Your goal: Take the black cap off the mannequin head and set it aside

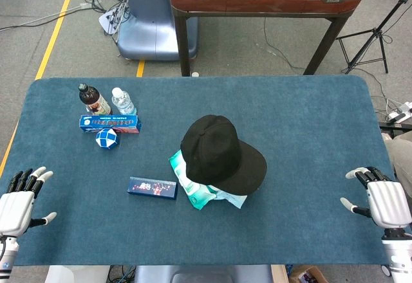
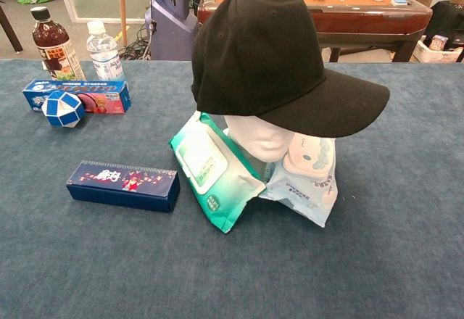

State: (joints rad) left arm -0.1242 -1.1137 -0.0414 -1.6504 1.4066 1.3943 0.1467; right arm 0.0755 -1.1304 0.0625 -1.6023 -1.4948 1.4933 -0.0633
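- The left robot hand [image 1: 18, 200] is hovering above the near left corner of the bench [image 1: 309, 122], holding nothing, with its dark-tipped fingers spread apart; only the head view is showing it.
- A dark bottle [image 2: 52, 43] and a clear water bottle [image 2: 104, 49] are standing upright side by side at the far left of the bench.
- A light blue box [image 2: 80, 96] is lying just in front of the two bottles, and a blue and white ball-shaped puzzle [image 2: 62, 109] is sitting against its front left end.
- A dark blue box [image 2: 123, 185] is lying flat nearer the front edge, just left of the wipes.
- A green pack of wipes [image 2: 214, 170] is lying at a slant, touching the left side of the mannequin head [image 2: 261, 138].
- The black cap [image 2: 275, 58] is sitting on the white mannequin head near the middle of the bench, its brim pointing toward the front right and shading the face.
- A pale blue pack of wipes [image 2: 308, 181] is lying under the brim, on the right side of the head.
- The right robot hand [image 1: 380, 199] is hovering above the near right edge of the bench, well apart from the cap, released and holding nothing, with its fingers spread; again only the head view is showing it.
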